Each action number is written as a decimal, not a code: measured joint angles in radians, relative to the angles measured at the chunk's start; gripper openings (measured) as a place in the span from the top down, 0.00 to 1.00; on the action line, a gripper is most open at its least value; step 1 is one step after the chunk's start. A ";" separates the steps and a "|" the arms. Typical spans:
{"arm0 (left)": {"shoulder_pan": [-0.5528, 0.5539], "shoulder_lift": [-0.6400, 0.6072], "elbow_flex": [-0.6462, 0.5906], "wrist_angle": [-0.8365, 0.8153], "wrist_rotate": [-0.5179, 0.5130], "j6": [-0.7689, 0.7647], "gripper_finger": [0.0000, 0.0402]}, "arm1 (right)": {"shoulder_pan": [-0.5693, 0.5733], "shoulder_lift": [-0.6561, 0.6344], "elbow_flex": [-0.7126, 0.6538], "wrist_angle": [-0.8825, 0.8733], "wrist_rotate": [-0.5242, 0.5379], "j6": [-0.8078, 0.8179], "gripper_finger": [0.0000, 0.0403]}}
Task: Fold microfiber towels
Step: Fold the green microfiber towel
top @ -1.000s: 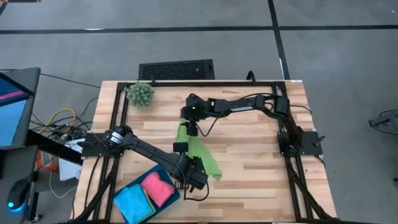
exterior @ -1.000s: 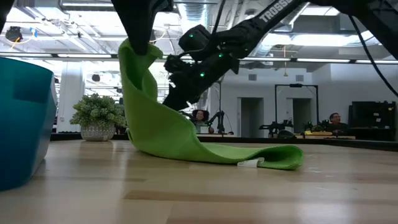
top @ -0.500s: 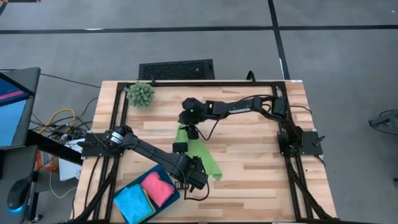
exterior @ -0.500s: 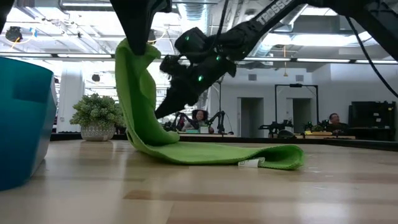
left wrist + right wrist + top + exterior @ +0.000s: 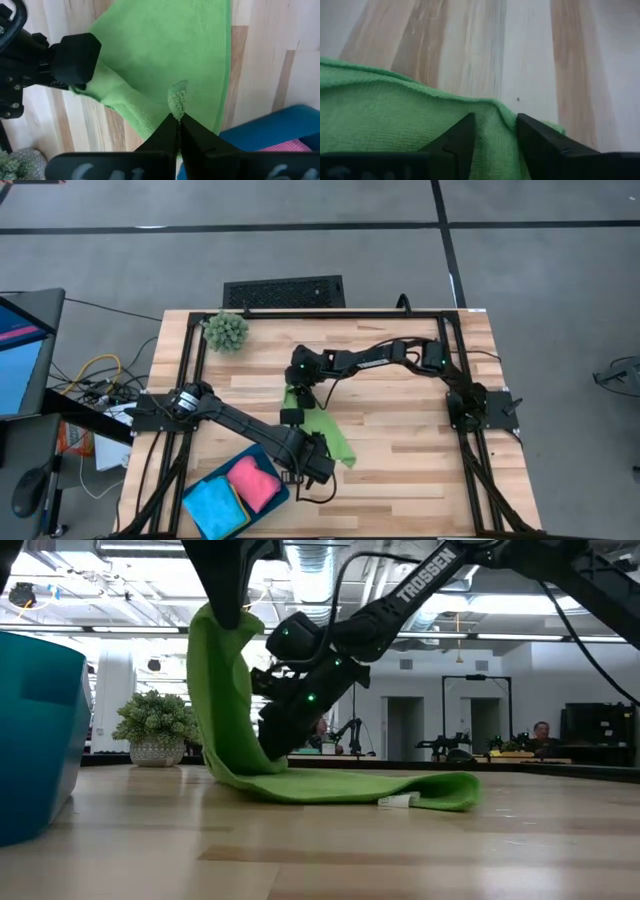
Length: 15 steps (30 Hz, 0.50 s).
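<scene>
The green towel (image 5: 322, 430) lies partly on the table, and its near left part is pulled up into a peak (image 5: 215, 625). My left gripper (image 5: 291, 418) is shut on that peak from above. My right gripper (image 5: 298, 385) is low over the table on the towel's far part (image 5: 262, 745), with green cloth between its fingers (image 5: 495, 135). The towel's right end, with a white label (image 5: 400, 802), lies flat on the table. A pink towel (image 5: 255, 480) and a bright blue towel (image 5: 213, 502) lie in the teal tray (image 5: 280, 498). I cannot make out the yellow towel. My left gripper pinches a small tuft of the green towel (image 5: 177, 100) between its two fingertips, which point down from above. The cloth hangs from it in a slack curve down to the table. My right gripper has a fold of the towel's far edge (image 5: 492, 112) between its two fingers. It comes down at a slant from the table's far right. One layer or several, I cannot tell. The cloth there is close to the table.
The teal tray stands at the table's near left corner and shows as a wall in the low view (image 5: 35, 730). A spiky green ball plant (image 5: 227, 330) stands at the far left. Bare wood lies to the right of the towel (image 5: 420, 440).
My right gripper has gone down toward the table and a little toward its near left, taking the towel's far part down with it. The raised slope of cloth has sunk into a low curve. My left gripper and the peak have stayed put.
</scene>
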 joint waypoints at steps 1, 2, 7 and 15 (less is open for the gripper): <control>0.000 0.000 0.000 0.000 0.000 0.000 1.00 | 0.001 0.000 0.006 -0.016 0.000 0.011 0.58; 0.001 0.000 0.000 -0.001 0.001 0.000 1.00 | 0.001 0.000 0.006 -0.020 -0.002 0.023 0.61; 0.004 0.000 0.000 -0.014 0.001 0.004 1.00 | -0.001 -0.025 0.003 -0.052 -0.001 0.053 0.84; 0.006 -0.072 -0.001 -0.014 -0.094 -0.033 1.00 | -0.041 -0.161 0.003 -0.148 -0.004 0.109 0.97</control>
